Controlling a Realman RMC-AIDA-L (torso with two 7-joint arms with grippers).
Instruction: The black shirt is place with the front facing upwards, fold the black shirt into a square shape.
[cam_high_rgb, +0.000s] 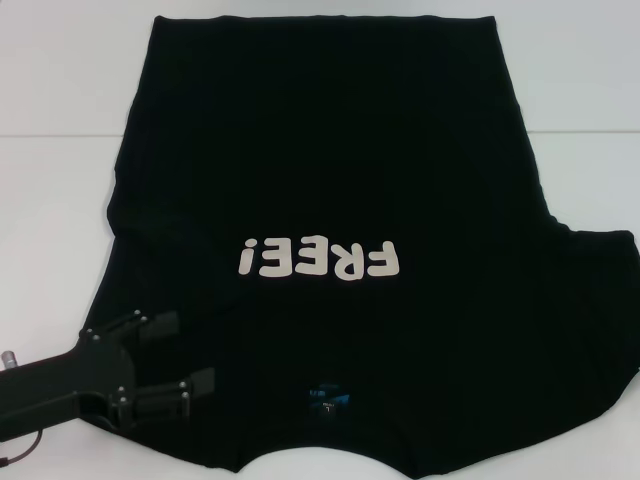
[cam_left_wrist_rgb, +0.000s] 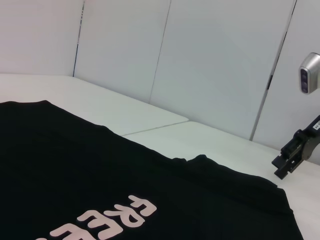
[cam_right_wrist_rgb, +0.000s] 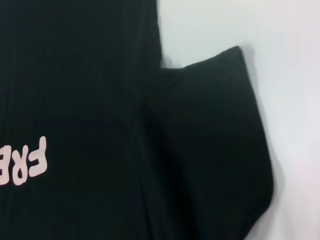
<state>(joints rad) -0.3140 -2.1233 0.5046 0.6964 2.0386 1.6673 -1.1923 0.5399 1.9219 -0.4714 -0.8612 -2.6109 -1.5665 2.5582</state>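
Left gripper (cam_high_rgb: 190, 350) spread open over the left shoulder of the black shirt (cam_high_rgb: 330, 180), lying flat, print up, on the white table (cam_high_rgb: 60, 70); folding begun, next pinch the sleeve edge.

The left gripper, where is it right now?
In the head view, the left gripper sits open at the near left, over the black shirt, beside its left shoulder.

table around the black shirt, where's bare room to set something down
Bare table lies beyond the black shirt's hem corners, both sides. Crowded near the robot: the left gripper, fingers open, sits over the shirt's left sleeve.
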